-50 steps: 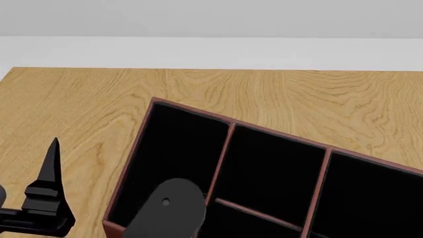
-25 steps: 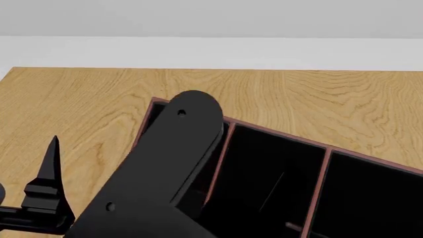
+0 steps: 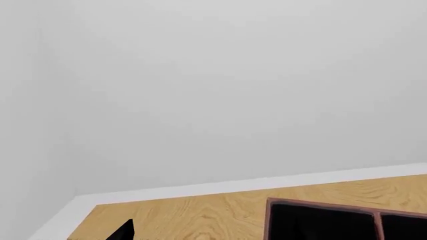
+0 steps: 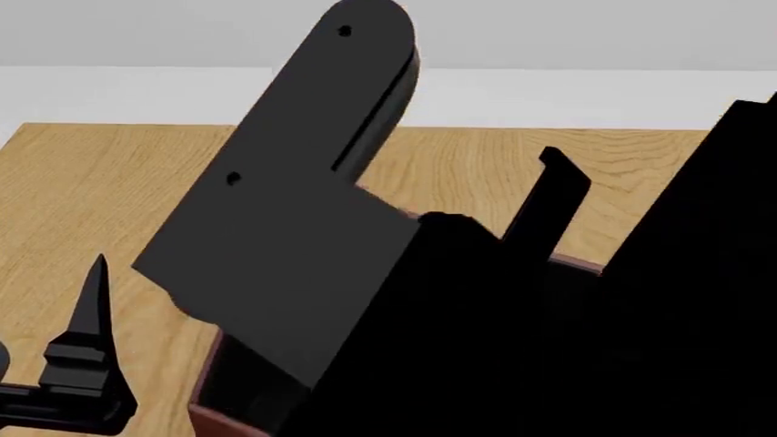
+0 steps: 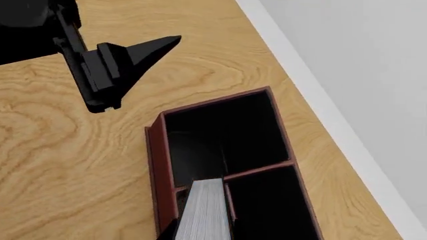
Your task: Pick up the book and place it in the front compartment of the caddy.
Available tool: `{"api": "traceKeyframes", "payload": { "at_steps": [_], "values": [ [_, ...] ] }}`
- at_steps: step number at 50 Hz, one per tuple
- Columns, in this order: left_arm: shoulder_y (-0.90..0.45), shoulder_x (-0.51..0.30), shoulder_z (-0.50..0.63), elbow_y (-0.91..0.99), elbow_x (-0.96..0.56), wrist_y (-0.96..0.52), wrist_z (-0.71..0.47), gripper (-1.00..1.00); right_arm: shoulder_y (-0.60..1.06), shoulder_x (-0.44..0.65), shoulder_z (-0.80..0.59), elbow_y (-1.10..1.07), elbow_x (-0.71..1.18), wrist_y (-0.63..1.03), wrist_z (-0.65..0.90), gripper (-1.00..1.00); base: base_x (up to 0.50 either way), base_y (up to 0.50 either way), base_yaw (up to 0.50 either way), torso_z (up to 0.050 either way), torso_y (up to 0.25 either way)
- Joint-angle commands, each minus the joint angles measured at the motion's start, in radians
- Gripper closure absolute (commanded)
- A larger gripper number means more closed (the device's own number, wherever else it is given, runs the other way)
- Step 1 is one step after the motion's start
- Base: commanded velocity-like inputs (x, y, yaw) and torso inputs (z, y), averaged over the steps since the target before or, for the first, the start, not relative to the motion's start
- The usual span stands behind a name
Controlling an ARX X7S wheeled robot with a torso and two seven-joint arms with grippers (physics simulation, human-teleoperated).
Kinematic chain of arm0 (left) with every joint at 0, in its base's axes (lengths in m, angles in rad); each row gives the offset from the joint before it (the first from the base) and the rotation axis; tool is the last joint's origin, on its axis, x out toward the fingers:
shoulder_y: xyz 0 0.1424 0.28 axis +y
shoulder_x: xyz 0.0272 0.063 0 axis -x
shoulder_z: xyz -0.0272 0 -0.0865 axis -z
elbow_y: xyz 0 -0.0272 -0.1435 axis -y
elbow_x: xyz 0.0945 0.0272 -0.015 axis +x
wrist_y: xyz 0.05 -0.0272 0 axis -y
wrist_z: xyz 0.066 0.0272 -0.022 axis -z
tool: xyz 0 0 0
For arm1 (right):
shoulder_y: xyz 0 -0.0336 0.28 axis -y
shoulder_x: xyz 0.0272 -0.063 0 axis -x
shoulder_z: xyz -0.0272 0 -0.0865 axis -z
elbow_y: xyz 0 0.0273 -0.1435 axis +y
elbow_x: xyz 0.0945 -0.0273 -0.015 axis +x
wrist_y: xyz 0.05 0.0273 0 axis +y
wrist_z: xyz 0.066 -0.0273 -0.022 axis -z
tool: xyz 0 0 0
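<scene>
The book (image 5: 203, 210) shows its white page edges in the right wrist view. My right gripper (image 5: 203, 234) is shut on it, with black parts on both sides of the pages. It hangs over the caddy (image 5: 155, 165), a red-brown box with black cells, close to one long wall and above a thin divider. In the head view my right arm (image 4: 304, 182) covers most of the caddy (image 4: 209, 417). My left gripper (image 4: 87, 364) stands over the table to the left of the caddy and is empty, with one fingertip (image 3: 123, 231) showing in the left wrist view.
The wooden table (image 4: 109, 182) has a white edge along the back, with a pale wall behind it. The left gripper (image 5: 113, 62) also shows in the right wrist view, beside the caddy's end. The caddy's corner (image 3: 320, 207) shows in the left wrist view.
My right arm has swung upward across the head view and now hides most of the caddy. The left gripper has not moved.
</scene>
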Motion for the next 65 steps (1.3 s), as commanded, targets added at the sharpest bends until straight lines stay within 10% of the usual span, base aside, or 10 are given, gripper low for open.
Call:
{"api": "traceKeyframes", "payload": {
  "at_steps": [1,33,65],
  "values": [
    [0.006,-0.002,0.005,-0.002,0.007,0.009,0.002,-1.0,0.051,-0.035,-0.014,0.187,-0.083,0.17,-0.062,1.0,0.0,0.0,0.0,0.0,0.0],
    [-0.008,0.002,0.018,-0.025,0.012,0.025,0.017,-1.0,0.375,-0.07,-0.335,0.286,-0.803,0.181,-1.109,1.0,0.0,0.0,0.0,0.0,0.001],
    [0.035,-0.001,0.03,-0.039,0.054,0.068,0.035,-1.0,0.371,-0.201,-0.484,0.386,-1.378,0.134,-1.692,1.0,0.0,0.0,0.0,0.0,0.001]
  ]
}}
